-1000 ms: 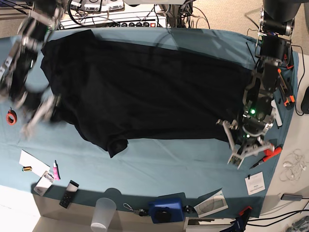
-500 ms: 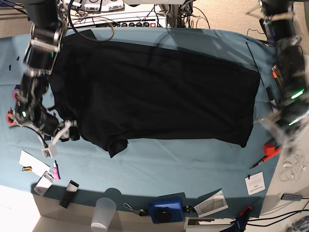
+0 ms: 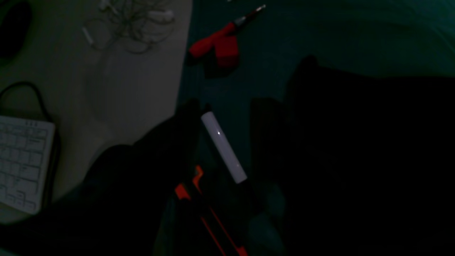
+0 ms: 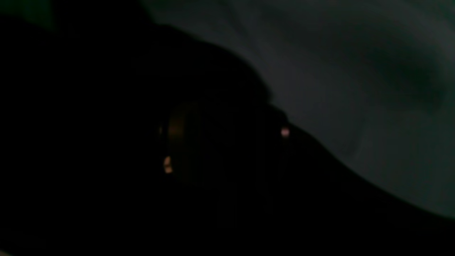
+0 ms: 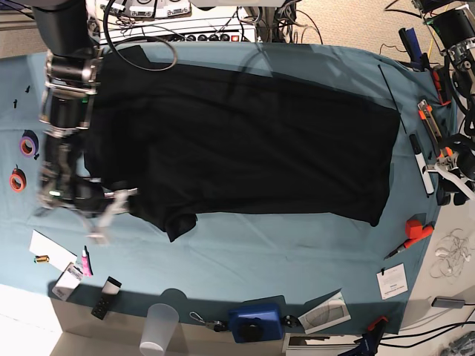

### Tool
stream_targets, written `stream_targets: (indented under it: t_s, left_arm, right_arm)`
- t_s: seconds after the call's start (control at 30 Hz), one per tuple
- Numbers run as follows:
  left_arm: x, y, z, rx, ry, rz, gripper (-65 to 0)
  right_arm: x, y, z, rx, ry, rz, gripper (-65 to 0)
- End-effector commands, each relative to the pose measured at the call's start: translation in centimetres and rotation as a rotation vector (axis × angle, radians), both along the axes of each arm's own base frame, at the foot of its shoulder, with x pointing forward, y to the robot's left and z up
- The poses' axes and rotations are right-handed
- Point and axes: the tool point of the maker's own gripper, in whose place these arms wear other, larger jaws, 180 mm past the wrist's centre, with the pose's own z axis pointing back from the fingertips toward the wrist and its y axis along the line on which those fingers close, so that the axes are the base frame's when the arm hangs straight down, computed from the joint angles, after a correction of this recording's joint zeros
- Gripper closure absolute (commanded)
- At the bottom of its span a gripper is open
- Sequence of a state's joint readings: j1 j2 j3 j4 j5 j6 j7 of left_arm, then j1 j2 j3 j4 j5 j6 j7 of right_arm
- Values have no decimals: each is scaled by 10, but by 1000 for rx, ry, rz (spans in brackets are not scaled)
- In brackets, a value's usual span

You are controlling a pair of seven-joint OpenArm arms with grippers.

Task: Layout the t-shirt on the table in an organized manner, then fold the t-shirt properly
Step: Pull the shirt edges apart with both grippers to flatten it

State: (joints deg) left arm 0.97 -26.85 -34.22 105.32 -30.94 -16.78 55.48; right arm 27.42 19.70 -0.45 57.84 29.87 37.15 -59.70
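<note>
Black cloth: the t-shirt (image 5: 245,137) lies spread flat across the middle and far part of the table (image 5: 245,256), hem to the right, sleeves to the left.
Print: not visible from above, so it is probably face down.
Progress: laying out looks nearly done; one sleeve juts toward the near edge at lower left, and no fold has been made yet.
Left to do: tidy that sleeve, then all the folding.
Right gripper (image 5: 104,211): at the shirt's near-left corner, just beside the jutting sleeve; jaws look spread, and no cloth is seen held.
Left gripper (image 5: 449,174): off the table's right edge, well apart from the hem; the jaws stand part open.
Right edge: a white marker (image 3: 224,146) and red tool (image 3: 217,44) lie on the table beside the hem.
</note>
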Motion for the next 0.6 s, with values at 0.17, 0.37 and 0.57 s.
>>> stream_targets:
  t_s: [0.17,0.37,0.57]
  left_arm:
    - [6,4,19,24,-58,-2,-241]
    - [6,4,19,23,-59,-2,-241]
    - [6,3,20,17,-61,-5,-241]
  right_arm:
    - [18,5,17,3,-57,-26,-69]
    - [25,-27,15,-162,-71,-96,0]
    - [46,-55,69,-152,-254,-216,0]
